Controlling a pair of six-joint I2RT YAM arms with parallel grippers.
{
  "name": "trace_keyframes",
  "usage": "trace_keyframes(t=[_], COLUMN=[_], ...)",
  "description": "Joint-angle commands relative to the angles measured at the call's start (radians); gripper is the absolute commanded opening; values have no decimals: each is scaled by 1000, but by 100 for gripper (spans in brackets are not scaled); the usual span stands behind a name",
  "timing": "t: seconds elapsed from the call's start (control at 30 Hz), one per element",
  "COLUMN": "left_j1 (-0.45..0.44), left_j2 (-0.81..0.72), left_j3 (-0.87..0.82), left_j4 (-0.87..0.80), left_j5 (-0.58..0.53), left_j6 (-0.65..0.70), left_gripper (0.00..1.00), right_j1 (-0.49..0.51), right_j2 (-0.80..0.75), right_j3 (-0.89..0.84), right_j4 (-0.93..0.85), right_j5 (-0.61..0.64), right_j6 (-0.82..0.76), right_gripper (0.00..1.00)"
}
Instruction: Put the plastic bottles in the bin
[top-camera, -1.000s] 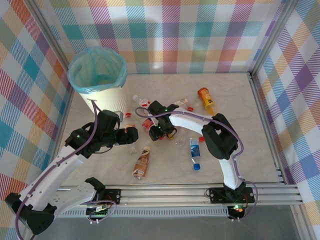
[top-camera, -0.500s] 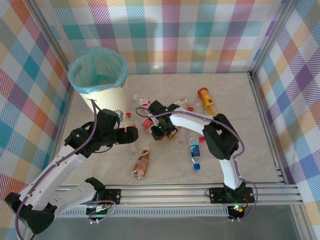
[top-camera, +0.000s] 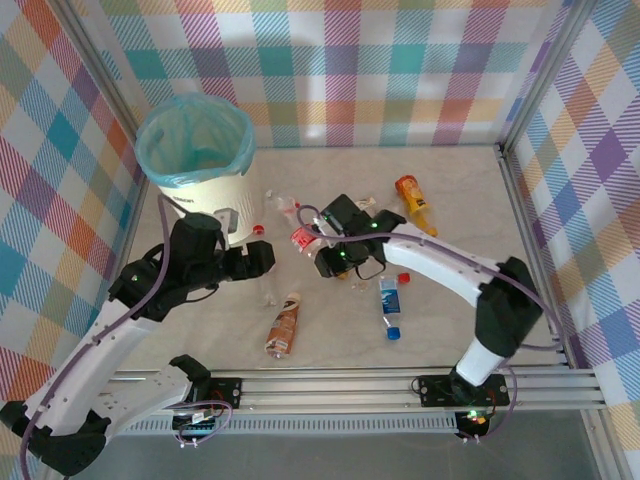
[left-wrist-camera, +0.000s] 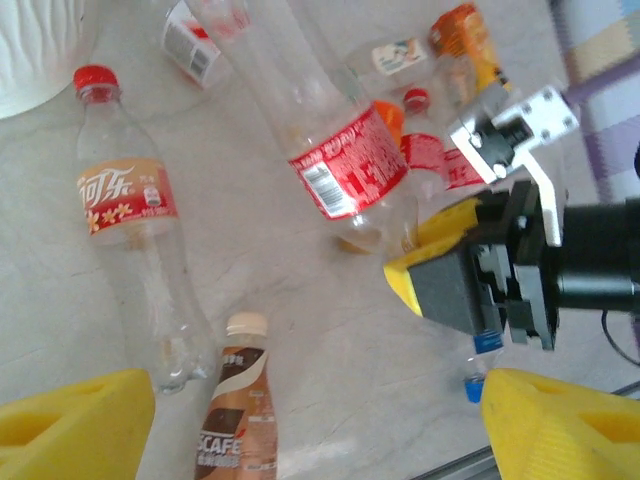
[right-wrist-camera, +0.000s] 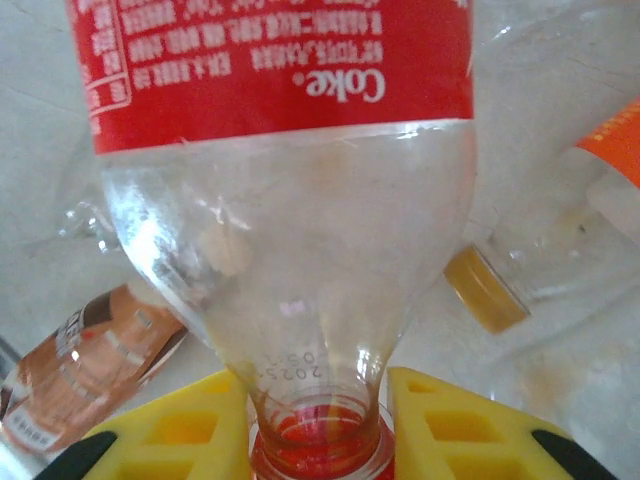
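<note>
My right fingers (right-wrist-camera: 190, 430) clamp the Coke bottle (right-wrist-camera: 290, 250) by its neck, near the bin (top-camera: 205, 195). My left fingers (left-wrist-camera: 70, 420) stand apart, empty. Grasp made, I judge. Next, carry it over the rim and release.

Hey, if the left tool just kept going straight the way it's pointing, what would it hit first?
Probably the bare table beside the brown coffee bottle, since the left tool tilts downward; on a flatter line, the Coke bottle held by the right tool. Depth is unclear.
</note>
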Motion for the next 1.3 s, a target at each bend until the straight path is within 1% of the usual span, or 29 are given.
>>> trace_keyframes(t=[0.0, 0.17, 0.37, 0.53, 0.67, 0.87, 0.97, 1.27], left_j1=[-8, -8, -8, -8, -8, -8, -8, -8], left_j2=[-8, 9, 37, 41, 44, 61, 58, 44], left_j3=[35, 37, 19, 22, 25, 29, 22, 20], left_j4=[101, 198, 322, 350, 353, 332, 327, 318], left_j5=[6, 9, 48, 39, 41, 49, 40, 13], left_j6=[-32, -63, -117, -137, -146, -154, -154, -136], left_gripper=[85, 85, 85, 85, 85, 84, 81, 63], right_j1=[6, 6, 6, 6, 17, 56, 64, 74], right_j2=[-112, -260, -365, -409, -415, -417, -425, -419], right_j3=[-73, -185, -265, -304, -310, -299, -302, -306], right_j4=[71, 165, 251, 310, 332, 324, 337, 357], right_j5=[-56, -114, -188, -241, -291, -293, -313, -328], right_j6=[-3, -21, -48, -59, -88, -142, -150, -162], right_gripper=[30, 30, 30, 30, 30, 30, 30, 30])
